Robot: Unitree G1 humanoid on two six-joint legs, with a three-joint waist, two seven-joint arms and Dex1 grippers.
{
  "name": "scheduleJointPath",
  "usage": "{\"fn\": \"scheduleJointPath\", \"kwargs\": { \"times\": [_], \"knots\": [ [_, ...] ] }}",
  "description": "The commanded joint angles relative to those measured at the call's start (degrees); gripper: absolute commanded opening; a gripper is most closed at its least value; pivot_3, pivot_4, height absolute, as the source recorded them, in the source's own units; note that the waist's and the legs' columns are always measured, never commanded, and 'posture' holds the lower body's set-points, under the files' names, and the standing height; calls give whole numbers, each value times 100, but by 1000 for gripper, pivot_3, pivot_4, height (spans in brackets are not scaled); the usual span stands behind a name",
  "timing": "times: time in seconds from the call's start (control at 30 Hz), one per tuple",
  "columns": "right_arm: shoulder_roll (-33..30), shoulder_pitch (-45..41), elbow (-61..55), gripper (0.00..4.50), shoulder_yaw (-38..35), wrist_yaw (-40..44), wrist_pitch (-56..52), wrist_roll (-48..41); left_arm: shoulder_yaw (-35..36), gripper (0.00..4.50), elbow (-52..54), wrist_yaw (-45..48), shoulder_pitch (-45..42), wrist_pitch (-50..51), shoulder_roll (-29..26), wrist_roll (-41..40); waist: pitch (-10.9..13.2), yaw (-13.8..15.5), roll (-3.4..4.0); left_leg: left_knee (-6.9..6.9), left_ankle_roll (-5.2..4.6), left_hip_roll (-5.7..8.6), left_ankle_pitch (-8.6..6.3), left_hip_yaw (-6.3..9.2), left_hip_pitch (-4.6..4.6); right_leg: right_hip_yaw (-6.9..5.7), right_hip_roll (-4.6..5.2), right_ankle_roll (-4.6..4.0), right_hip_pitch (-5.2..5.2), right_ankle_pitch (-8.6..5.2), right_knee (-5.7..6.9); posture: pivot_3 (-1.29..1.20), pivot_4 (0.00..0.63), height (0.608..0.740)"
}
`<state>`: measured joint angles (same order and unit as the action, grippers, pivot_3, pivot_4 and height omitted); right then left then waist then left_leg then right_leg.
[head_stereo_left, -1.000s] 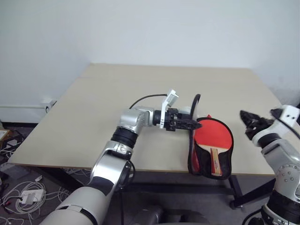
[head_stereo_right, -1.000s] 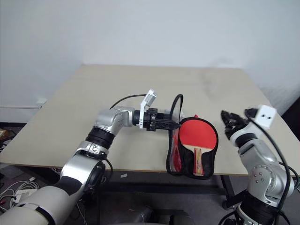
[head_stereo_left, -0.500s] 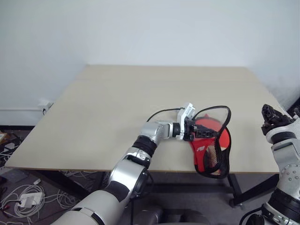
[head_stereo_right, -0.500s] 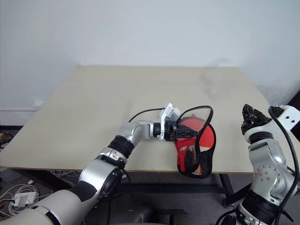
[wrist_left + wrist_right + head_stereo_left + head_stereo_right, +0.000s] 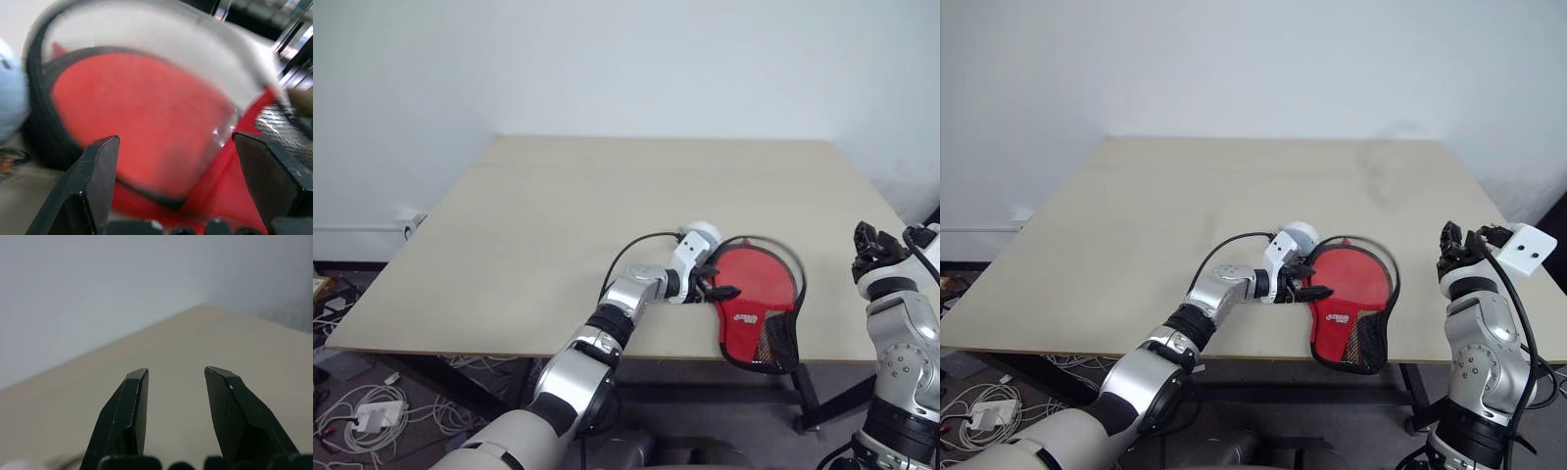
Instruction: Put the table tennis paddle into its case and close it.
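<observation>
Red fabric with a black edge forms the case (image 5: 754, 304), which lies on the table (image 5: 558, 225) at its near edge, right of centre. The upper flap lies over the table tennis paddle; a strip of pale handle (image 5: 771, 343) shows through the black mesh at the near end. The long axis of the case runs from the round far end to the narrow near end at the table edge. A small white logo marks the red flap. The left gripper (image 5: 717, 291) sits at the left rim of the case, fingers spread wide, gripping nothing. The right gripper (image 5: 176, 396) is raised over the right part of the table, fingers partly apart and empty.
</observation>
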<state>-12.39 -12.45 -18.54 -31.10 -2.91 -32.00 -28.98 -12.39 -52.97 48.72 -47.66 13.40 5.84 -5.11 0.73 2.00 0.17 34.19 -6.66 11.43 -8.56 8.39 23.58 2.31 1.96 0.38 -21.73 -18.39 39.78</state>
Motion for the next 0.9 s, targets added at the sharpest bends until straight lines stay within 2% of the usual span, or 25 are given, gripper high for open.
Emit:
{"fn": "scheduleJointPath", "kwargs": {
  "times": [0.03,0.3,0.37,0.4,0.47,0.53,0.63,0.73,0.9],
  "knots": [
    [-8,-145,0,1971,-18,-156,203,54,286,3903,90,283,-157,87,10,-269,0,12,0,0,-1,0,0,0,0,-1,0,0,1,0,0,0,0,740],
    [164,198,-29,1971,1006,-52,-59,355,699,3903,667,968,-284,798,-543,-686,-1,-55,7,-4,2,-1,1,2,0,1,-4,0,-6,0,2,0,0,740],
    [138,338,-87,1991,1385,40,-183,510,765,4289,826,1112,-347,1122,-839,-739,-1,-59,7,-4,3,-1,2,2,0,1,-5,0,-6,0,2,0,0,740],
    [139,387,-116,1991,1505,61,-197,568,797,4467,899,1221,-385,1372,-982,-808,-1,-62,7,-5,5,-1,3,2,-1,1,-6,-1,-6,0,2,0,0,740],
    [182,458,-110,1991,1611,41,-192,624,699,4467,1040,1418,-505,2250,-1293,-870,-1,-84,10,-6,7,-1,4,3,-1,1,-7,-1,-7,0,2,0,0,740],
    [210,494,-95,1991,1645,11,-193,651,705,4467,798,1173,-790,3264,-1393,-866,-1,-70,9,-5,8,1,5,5,-1,0,-8,-1,-5,0,2,0,0,740],
    [235,507,-97,1991,1640,9,-191,678,725,4467,626,957,-967,3992,-1369,-869,-1,-9,9,0,9,7,6,6,-2,-1,-8,0,-1,0,1,0,0,740],
    [279,499,-82,1991,1580,-15,-183,674,806,4467,491,707,-991,4295,-1203,-878,0,-4,8,0,9,7,6,4,-2,1,-6,0,1,0,1,0,0,740],
    [234,459,-134,1991,1519,-25,-232,680,907,4467,468,463,-1091,5148,-683,-1133,0,-13,8,-3,10,4,6,4,-2,1,-6,0,-2,0,1,0,0,740]
  ]
}}
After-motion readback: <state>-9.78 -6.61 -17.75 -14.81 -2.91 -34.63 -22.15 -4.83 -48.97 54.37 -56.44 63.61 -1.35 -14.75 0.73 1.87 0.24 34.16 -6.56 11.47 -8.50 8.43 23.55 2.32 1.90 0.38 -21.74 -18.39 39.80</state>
